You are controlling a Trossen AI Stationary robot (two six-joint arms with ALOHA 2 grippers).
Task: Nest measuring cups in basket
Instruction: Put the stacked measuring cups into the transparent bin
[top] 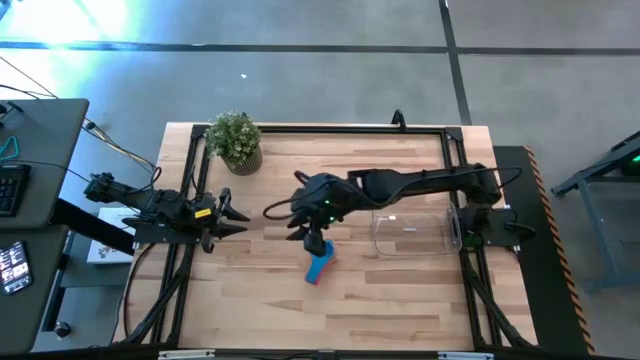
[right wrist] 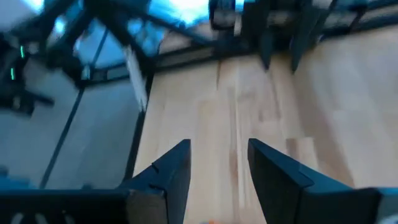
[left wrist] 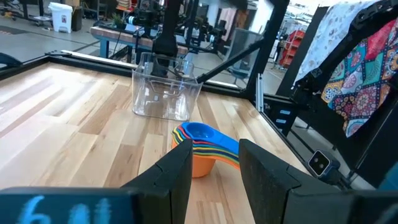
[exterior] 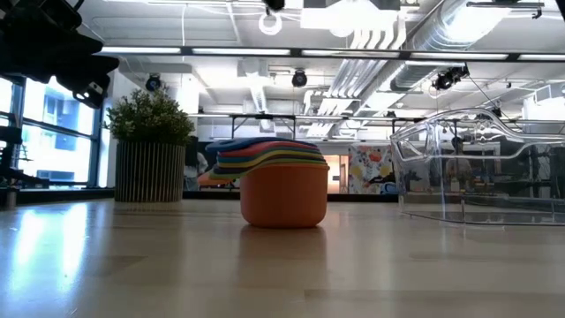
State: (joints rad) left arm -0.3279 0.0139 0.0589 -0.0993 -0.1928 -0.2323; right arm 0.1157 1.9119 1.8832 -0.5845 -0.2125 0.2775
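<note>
Standing at the worktop's point(top: 270, 300) front edge, I see the cups point(exterior: 282, 190) already stacked into one nest, orange outermost and blue innermost, sitting on the wood beside the basket point(top: 415, 232), not in it. The right gripper point(top: 316, 243) hangs well above the stack, fingers parted with nothing between them. To finish well, I'd judge it should grasp the orange cup's wall or the bundled handles low down, lift level, and clear the rim. Further off, the basket holds nothing. The left gripper point(top: 236, 215) waits at the left edge, fingers released, near the plant point(top: 236, 141).
</note>
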